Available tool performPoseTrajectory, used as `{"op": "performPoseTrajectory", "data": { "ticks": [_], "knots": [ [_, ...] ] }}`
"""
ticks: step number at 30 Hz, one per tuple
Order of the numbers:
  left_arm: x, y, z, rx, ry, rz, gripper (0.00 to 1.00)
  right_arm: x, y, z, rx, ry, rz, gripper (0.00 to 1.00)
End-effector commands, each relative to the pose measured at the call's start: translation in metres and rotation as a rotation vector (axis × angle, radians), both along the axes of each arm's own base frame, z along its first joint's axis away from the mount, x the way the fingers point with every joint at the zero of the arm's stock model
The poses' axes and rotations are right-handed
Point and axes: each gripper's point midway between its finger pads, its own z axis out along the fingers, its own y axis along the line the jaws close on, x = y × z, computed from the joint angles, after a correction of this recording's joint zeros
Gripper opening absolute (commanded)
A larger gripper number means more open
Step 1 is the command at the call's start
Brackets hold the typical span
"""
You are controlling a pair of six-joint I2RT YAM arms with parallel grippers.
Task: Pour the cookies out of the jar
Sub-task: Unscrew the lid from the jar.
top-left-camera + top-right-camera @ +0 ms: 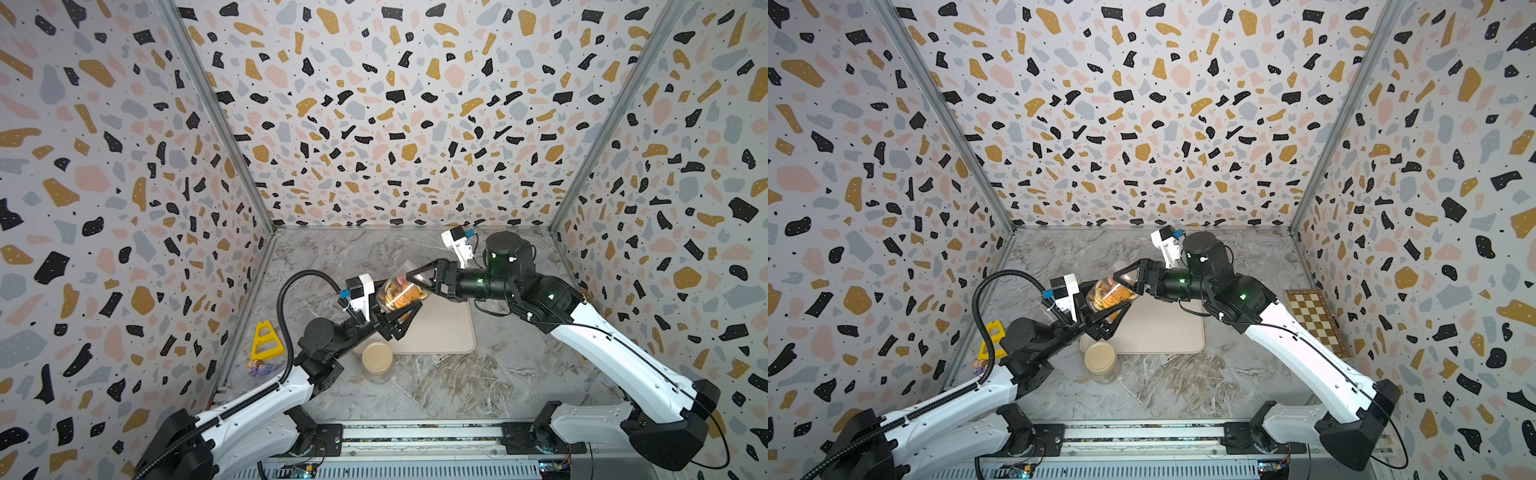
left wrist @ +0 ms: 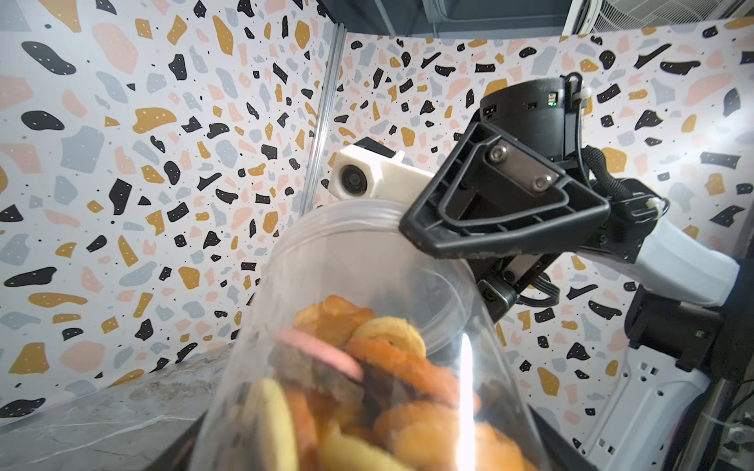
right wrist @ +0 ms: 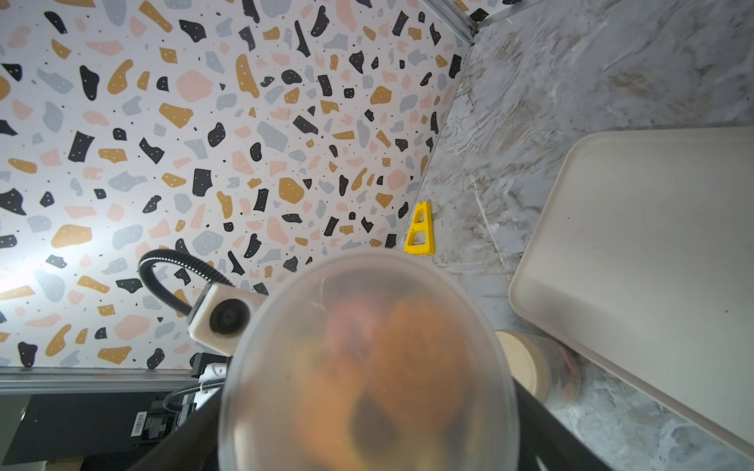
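Note:
A clear plastic jar [image 1: 400, 293] [image 1: 1111, 293] hangs tilted above the far left corner of the beige tray [image 1: 442, 332]. Inside lie the cookies [image 2: 367, 387], golden-orange, pink, brown and cream. My left gripper [image 1: 395, 311] [image 1: 1106, 311] is shut on the jar's lower body; the jar hides its fingers in the left wrist view. My right gripper [image 1: 417, 277] [image 1: 1126, 276] is shut on the jar's clear lid [image 3: 367, 359] at the upper end. One of its black fingers [image 2: 502, 240] lies against the jar's neck. Through the lid the cookies [image 3: 391, 367] show as a blur.
A second jar with a beige lid [image 1: 377, 358] [image 3: 526, 365] stands by the tray's near left corner. A yellow triangular frame [image 1: 266, 340] and a purple toy [image 1: 262, 368] lie against the left wall. A chessboard [image 1: 1314, 320] leans at the right wall.

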Motion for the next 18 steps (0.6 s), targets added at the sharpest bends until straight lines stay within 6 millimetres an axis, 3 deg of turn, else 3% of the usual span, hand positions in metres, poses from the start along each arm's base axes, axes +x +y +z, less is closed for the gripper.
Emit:
{"op": "performPoseTrajectory", "data": {
  "ticks": [1, 2, 11, 18],
  "knots": [
    [-0.023, 0.020, 0.057, -0.219, -0.088, -0.057, 0.00, -0.013, -0.003, 0.033, 0.057, -0.162, 0.065, 0.96],
    [-0.021, 0.020, 0.056, -0.213, -0.085, -0.050, 0.00, -0.013, -0.004, 0.033, 0.051, -0.163, 0.061, 1.00],
    [-0.010, 0.013, 0.042, -0.143, -0.081, -0.001, 0.00, -0.010, -0.026, 0.026, -0.022, -0.092, -0.035, 0.99],
    [-0.007, 0.005, 0.036, -0.057, -0.118, 0.019, 0.00, -0.009, -0.042, 0.007, -0.078, 0.035, -0.067, 0.99]
  ]
}}
